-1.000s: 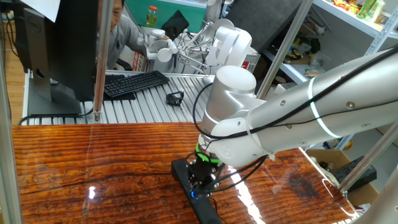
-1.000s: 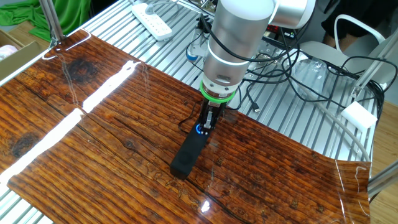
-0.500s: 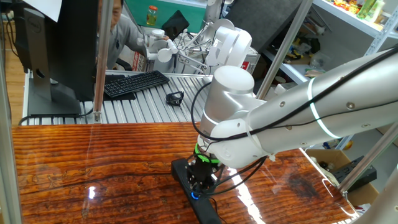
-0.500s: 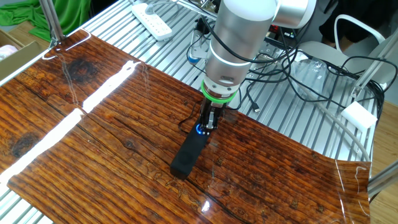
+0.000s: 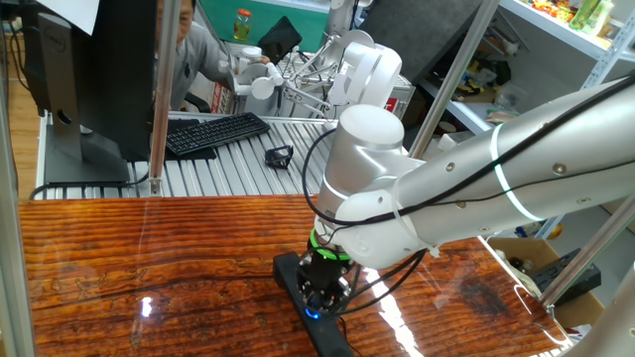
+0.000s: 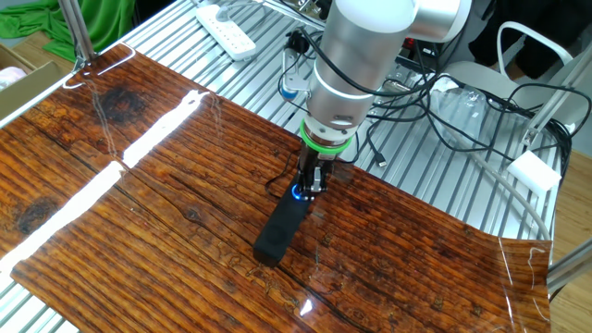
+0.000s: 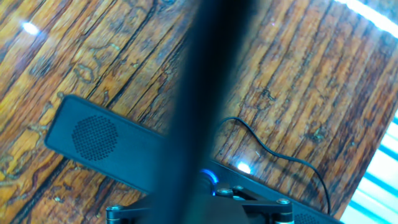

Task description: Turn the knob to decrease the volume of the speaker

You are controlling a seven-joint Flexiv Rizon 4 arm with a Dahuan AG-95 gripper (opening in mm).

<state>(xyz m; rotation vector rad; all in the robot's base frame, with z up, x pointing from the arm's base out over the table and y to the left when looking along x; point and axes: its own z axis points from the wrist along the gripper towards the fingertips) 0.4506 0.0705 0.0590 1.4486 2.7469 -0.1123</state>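
Matt black speaker [image 6: 280,228] (plastic, seemingly) on glossy, grained wood table [image 6: 139,213].

No legible text, label, brand, number or sign found in any view. The speaker [image 6: 281,227] shows a plain matte black surface without visible markings. Items on the background shelves and bench are too small and blurred to read.
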